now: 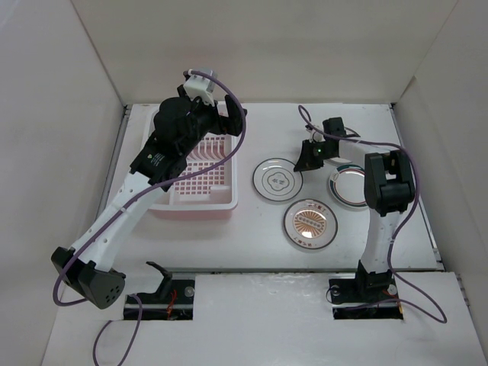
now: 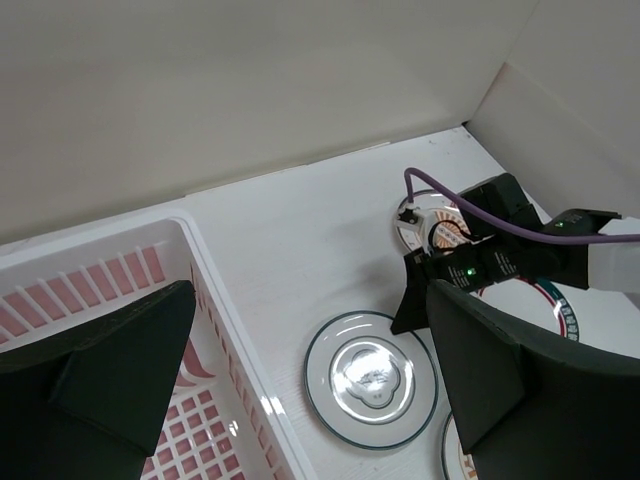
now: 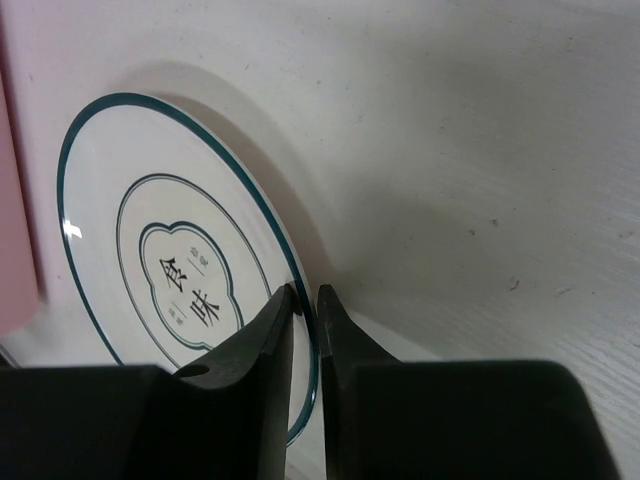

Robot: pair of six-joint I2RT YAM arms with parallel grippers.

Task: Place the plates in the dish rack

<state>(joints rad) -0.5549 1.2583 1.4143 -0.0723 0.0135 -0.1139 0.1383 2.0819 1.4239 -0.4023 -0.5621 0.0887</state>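
My right gripper is down on the table, its jaws pinching the right rim of a white plate with a dark green rim and ring, which lies flat beside the dish rack. An orange sunburst plate lies nearer the arm bases. A plate with a coloured rim sits partly under the right arm. Another orange-patterned plate peeks out behind the right wrist. My left gripper hovers wide open over the rack's right edge, holding nothing.
The pink-white rack fills the back left of the table, close to the left wall. A back wall and a right wall box the table in. The right arm's purple cable loops above the plates.
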